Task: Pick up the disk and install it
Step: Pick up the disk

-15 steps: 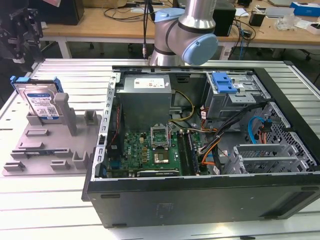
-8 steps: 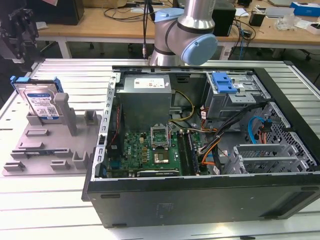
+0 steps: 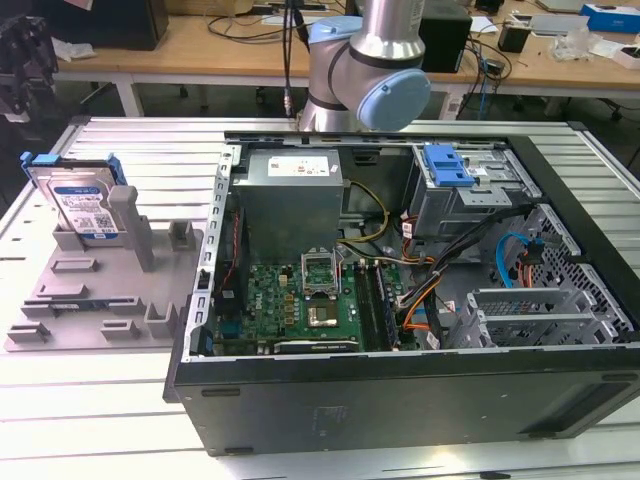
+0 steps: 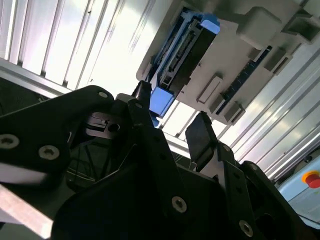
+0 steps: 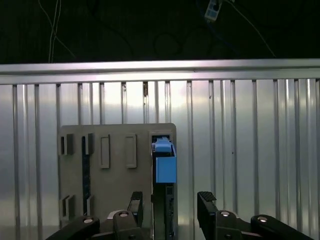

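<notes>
The disk (image 3: 82, 205) stands on edge in a slot of the grey fixture (image 3: 110, 290), at the exterior view's left. It is silver-black with a white-and-blue label, clipped in a blue carrier. In the first wrist view I look down on its thin edge and blue carrier (image 5: 165, 167). My gripper (image 5: 171, 204) is open above it, with a black finger on each side and apart from it. The second wrist view shows the disk (image 4: 182, 55) beyond my open gripper (image 4: 172, 117). Nothing is held.
An open computer case (image 3: 400, 385) lies on the ribbed metal table (image 3: 100, 400), right of the fixture, with a motherboard (image 3: 300, 305) and a blue-latched drive bay (image 3: 447, 165) inside. The arm's base (image 3: 365, 70) rises behind it. A red button (image 4: 311, 178) sits nearby.
</notes>
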Controlling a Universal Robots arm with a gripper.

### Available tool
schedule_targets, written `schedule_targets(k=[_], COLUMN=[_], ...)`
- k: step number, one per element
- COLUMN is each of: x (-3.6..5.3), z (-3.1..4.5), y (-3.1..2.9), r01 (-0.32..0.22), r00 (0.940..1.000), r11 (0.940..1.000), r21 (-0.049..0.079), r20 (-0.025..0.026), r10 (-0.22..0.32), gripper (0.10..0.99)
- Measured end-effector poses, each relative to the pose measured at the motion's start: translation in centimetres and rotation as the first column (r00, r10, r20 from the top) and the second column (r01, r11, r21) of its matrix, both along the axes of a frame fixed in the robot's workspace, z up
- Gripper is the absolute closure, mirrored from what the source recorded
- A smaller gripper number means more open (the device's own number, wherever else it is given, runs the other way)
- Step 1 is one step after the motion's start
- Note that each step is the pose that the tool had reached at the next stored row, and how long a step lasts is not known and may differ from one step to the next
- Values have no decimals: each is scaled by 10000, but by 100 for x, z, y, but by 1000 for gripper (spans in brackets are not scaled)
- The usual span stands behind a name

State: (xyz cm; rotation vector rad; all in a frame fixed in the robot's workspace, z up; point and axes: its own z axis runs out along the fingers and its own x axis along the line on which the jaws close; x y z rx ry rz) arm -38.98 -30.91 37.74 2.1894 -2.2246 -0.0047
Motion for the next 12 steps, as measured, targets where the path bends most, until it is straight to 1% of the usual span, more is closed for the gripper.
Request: schedule_targets(k=[2, 6, 9, 11, 12], x=[-12, -45, -56, -57, -57], z=[-12, -37, -50, -58, -63], y=[1, 1, -3, -15, -37], r01=[-109, -506, -630, -648, -647], r00=[9999, 9987, 9980, 9979, 9979], r11=[9999, 9987, 9980, 9979, 9979], r21=[1, 0, 0, 0, 0], r20=[2, 2, 3, 4, 4], r10=[109, 506, 630, 648, 647], gripper=[529, 529, 529, 529, 529])
